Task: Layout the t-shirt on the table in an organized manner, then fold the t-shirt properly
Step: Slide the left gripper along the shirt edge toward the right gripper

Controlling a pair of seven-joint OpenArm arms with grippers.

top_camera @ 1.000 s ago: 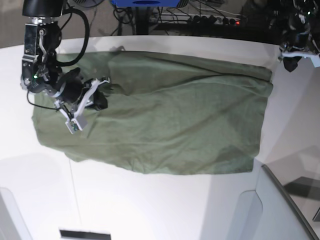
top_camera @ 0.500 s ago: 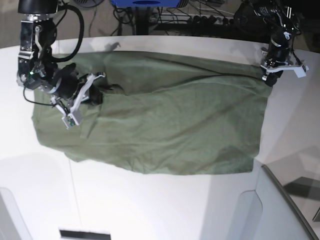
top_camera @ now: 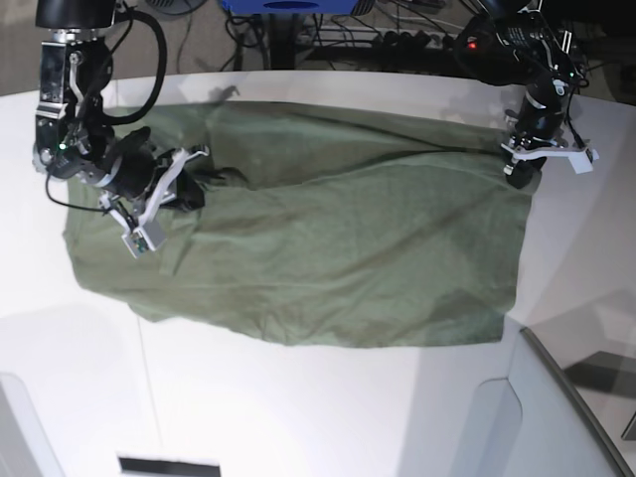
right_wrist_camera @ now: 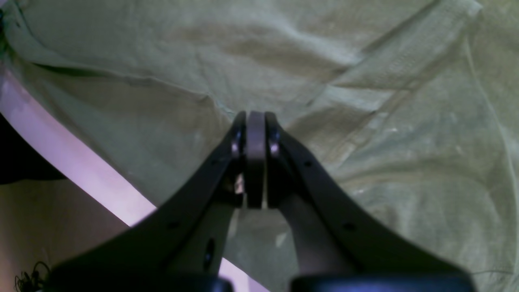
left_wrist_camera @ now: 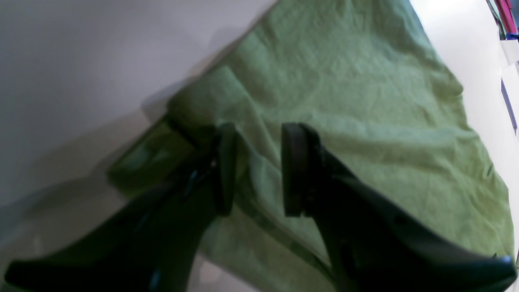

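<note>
The t-shirt (top_camera: 318, 238) lies spread but rumpled on the table (top_camera: 298, 407); right gripper (right_wrist_camera: 255, 162) is pinched on cloth, left gripper (left_wrist_camera: 257, 170) stands parted at the far corner; folding not begun.

Base view: mounted high, looks steeply down on the white worktop (top_camera: 298, 407), far enough to take in the whole t-shirt (top_camera: 338, 248) and both arms.

Left wrist view: rides just behind the left end effector (left_wrist_camera: 255, 168), looks along its fingers, close to the cloth at a corner by the worktop's bare surface.

Right wrist view: same arrangement behind the right end effector (right_wrist_camera: 255, 158), cloth fills nearly all of it.

Shared: all three views see the t-shirt.
</note>
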